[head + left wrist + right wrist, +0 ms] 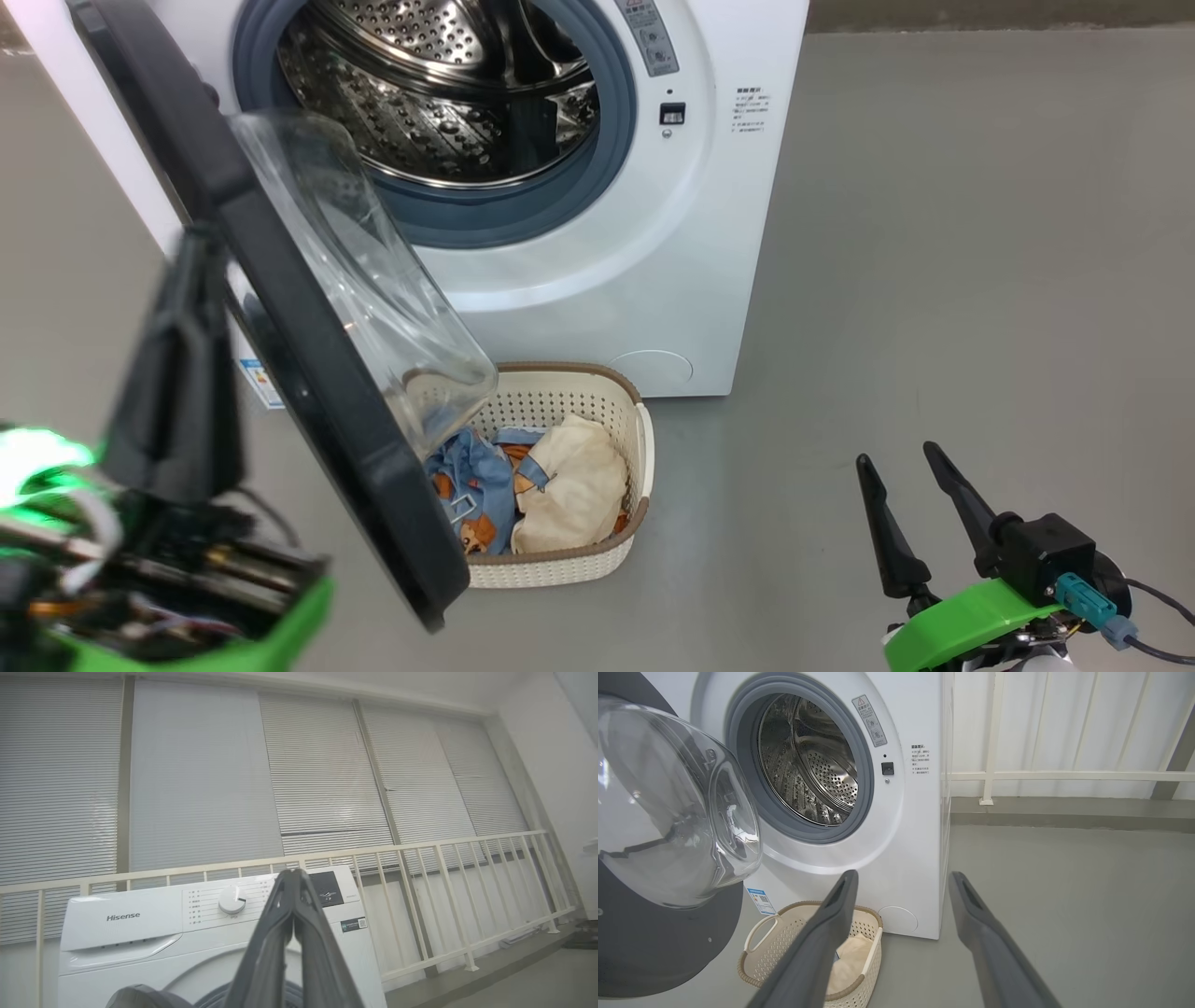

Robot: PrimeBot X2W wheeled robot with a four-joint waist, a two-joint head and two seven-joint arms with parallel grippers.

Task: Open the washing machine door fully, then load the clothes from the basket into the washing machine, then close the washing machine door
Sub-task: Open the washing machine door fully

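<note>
The washing machine door [322, 401] hangs about half open, swung out toward the robot, so step 1 looks not done yet. The L gripper [191, 247] stands up just beside the door's black outer side. Its fingers [280, 933] are pressed together w/ nothing between them. A thin shut tip is prob. good for poking or hooking the door edge. Can't tell if it touches the door.

The R gripper [894, 453] sits low on the right, well apart from the door. Its fingers are spread & empty, prob. ready to grab cloth.

The basket [560, 569] sits on the floor [934, 233] just in front of the washing machine [597, 280], partly under the door's glass bowl [373, 280]. The clothes [569, 485], one blue w/ pictures & one cream, lie inside it. The drum [439, 112] looks empty. The door prob. needs to swing wider b/c the bowl hangs over the basket & gets in the way.
</note>
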